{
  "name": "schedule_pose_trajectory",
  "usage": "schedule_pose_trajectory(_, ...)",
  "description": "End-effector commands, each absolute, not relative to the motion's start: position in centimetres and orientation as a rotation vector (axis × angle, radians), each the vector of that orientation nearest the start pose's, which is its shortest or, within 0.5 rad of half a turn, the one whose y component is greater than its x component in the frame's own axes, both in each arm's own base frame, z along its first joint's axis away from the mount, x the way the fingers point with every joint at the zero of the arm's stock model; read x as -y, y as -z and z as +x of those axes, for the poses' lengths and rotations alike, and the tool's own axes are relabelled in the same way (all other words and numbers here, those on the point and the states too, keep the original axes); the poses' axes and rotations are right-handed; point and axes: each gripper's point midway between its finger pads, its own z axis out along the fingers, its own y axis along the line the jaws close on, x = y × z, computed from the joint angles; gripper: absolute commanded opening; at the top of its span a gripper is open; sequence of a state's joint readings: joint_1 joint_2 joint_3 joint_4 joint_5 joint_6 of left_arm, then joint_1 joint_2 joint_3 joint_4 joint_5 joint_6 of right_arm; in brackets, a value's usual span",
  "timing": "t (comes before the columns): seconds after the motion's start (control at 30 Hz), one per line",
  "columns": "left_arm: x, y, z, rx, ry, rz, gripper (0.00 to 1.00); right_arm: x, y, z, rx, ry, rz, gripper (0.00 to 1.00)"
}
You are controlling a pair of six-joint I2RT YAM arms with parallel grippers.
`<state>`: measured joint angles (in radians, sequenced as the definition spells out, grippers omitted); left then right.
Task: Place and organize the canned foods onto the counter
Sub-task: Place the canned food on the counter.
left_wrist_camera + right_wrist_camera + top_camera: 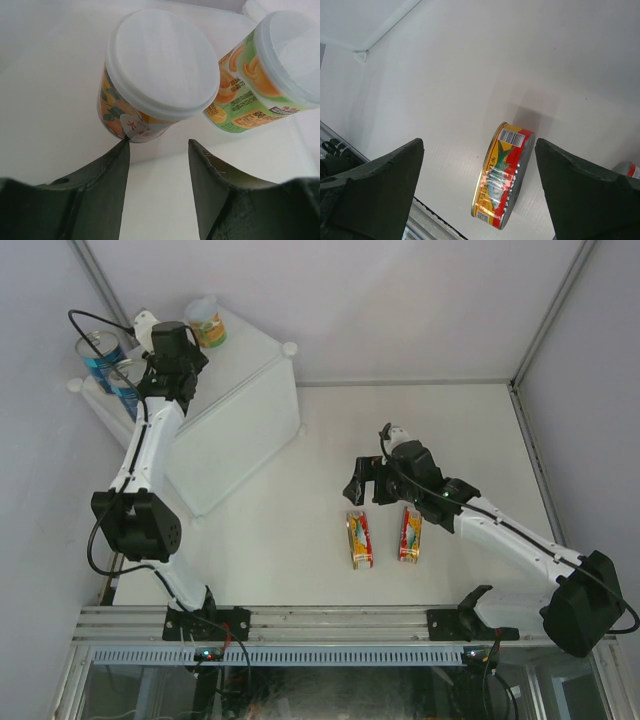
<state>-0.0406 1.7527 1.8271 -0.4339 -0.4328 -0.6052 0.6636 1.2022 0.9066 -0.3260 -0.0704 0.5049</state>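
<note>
The counter [245, 410] is a big white translucent box at the upper left. A green-labelled short can [207, 322] stands on its top, and two blue-labelled tall cans [100, 352] stand at its left edge, partly behind my left arm. My left gripper [165, 368] hovers over the counter top, open and empty [159, 145]. In its wrist view an orange-labelled short can [150, 75] stands just ahead of the left fingertip, and the green one [265, 70] is beside it. Two flat red-and-yellow tins [359, 538] [410, 533] lie on the table. My right gripper [365, 490] is open above one tin [504, 175].
The second tin [626, 170] shows at the right edge of the right wrist view. An aluminium rail [330, 625] runs along the near table edge. Enclosure walls and frame posts [545, 330] bound the white tabletop [420, 430].
</note>
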Motion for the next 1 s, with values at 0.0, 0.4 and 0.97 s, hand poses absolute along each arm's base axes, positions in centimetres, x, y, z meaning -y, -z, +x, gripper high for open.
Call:
schedule_pose_trajectory(0.0,-3.1,-35.3,53.2,-1.624,0.116,-0.907,0.54,-25.8,-19.8,27.3,-2.191,-0.774,-0.228,0.92)
schedule_pose_trajectory(0.4,-5.3,-35.2,51.8,-1.517,0.043,-1.083,0.53,-25.8,-19.8,27.7,-2.190,-0.771,-0.227,0.92)
schedule_pose_trajectory(0.97,-1.4,-38.7,54.4,-1.542,0.122,-0.837,0.54,-26.1,-19.6,28.0,-2.197,-0.776,-0.234,0.92)
